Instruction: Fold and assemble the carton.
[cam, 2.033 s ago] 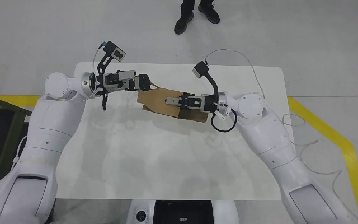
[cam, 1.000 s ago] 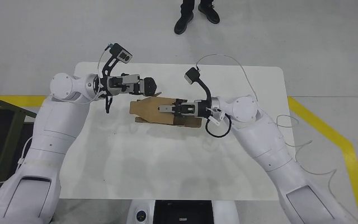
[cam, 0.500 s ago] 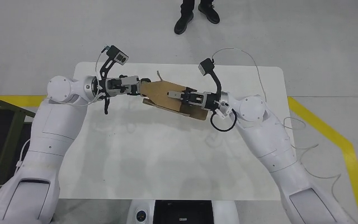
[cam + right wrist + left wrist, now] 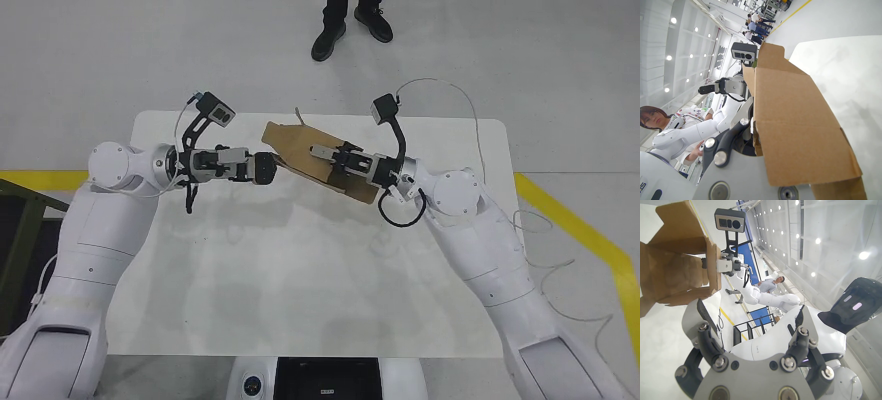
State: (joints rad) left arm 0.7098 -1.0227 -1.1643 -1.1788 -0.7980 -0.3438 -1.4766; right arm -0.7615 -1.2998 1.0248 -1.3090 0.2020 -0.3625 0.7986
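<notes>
cardboard panel is what the right claw [image 4: 322,153] is clamped on. from the left wrist, one finger sits inside the carton [image 4: 674,275] and the other presses the outside of the same wall. out from that claw the carton hangs in the air, off the table [image 4: 300,290], with its open end turned toward the other arm.

the left claw [image 4: 266,168] is spread wide with nothing between its fingers. the carton's nearest corner is just beside one fingertip, and i cannot tell whether they touch.

half a second ago the left claw was pushed up against the carton's end, and the carton sat lower and nearer the robot. since then the right claw has swung it up and away toward the table's far edge, and the left claw has backed off a little. a second ago the carton looked flatter. now its walls stand apart like a sleeve and the inside shows.

so the squaring-up looks largely done. the end flaps still stick out unfolded, so the closing folds remain. the free left claw seems placed to push a flap in next.
</notes>
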